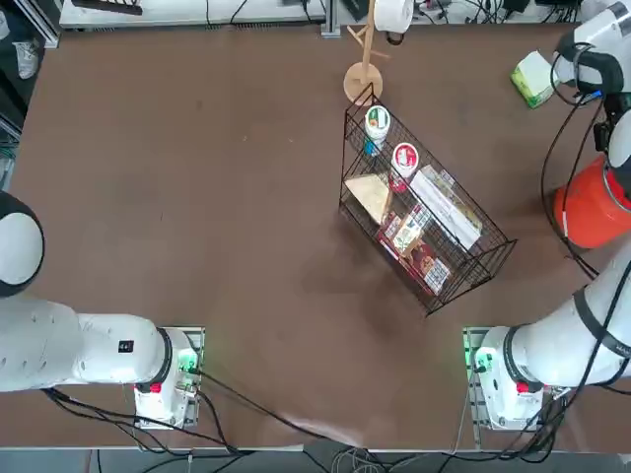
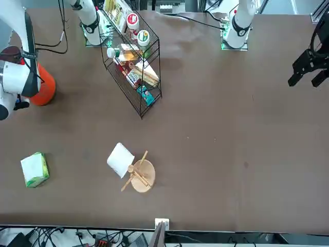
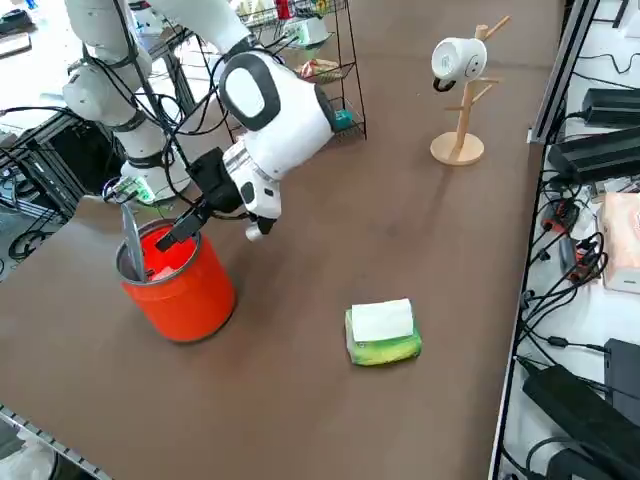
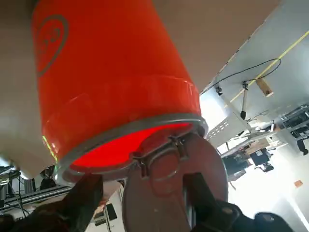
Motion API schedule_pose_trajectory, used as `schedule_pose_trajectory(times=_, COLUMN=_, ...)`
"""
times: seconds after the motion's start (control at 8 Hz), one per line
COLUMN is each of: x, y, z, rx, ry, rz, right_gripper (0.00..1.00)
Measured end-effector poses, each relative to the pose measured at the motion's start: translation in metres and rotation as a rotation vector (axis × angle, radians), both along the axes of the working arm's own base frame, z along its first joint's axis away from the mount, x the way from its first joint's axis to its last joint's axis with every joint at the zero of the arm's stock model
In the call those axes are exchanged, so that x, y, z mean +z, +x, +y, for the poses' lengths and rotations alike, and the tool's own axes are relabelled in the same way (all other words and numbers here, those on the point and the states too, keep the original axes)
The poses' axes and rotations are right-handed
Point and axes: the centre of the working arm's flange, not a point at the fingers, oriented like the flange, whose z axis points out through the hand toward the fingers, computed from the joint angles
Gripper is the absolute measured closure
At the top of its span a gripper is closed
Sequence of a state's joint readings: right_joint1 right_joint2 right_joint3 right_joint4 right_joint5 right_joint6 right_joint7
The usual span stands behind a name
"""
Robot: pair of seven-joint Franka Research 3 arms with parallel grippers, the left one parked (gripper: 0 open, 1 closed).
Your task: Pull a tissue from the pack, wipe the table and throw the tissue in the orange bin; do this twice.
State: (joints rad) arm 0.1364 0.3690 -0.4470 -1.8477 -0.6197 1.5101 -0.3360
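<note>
Right gripper (image 3: 178, 232) hovered over the bin (image 3: 182, 283) mouth, fingers (image 4: 79, 200) spread wide, nothing visible between them. Bin rim just beneath the fingertips, its open lid lying between the two fingers in the wrist view. Pack (image 3: 381, 333) well apart from the fingers on the table (image 3: 330, 420), white top face up, beyond the bin. Basket (image 1: 419, 222) far off mid-table.
</note>
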Motion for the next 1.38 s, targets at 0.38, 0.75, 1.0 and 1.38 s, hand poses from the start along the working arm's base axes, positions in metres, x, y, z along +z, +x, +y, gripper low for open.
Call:
schedule_pose_trajectory(times=0.38, x=0.067, y=0.047, z=0.033, rx=0.042, ry=0.132, rz=-0.15, right_gripper=0.0)
schedule_pose_trajectory(times=0.75, x=0.141, y=0.082, z=0.063, rx=0.032, ry=0.317, rz=-0.387, right_gripper=0.0)
schedule_pose_trajectory(times=1.0, x=0.187, y=0.096, z=0.083, rx=0.028, ry=0.415, rz=-0.524, right_gripper=0.0)
schedule_pose_trajectory(times=1.38, x=0.241, y=0.096, z=0.1, rx=0.008, ry=0.525, rz=-0.663, right_gripper=0.0)
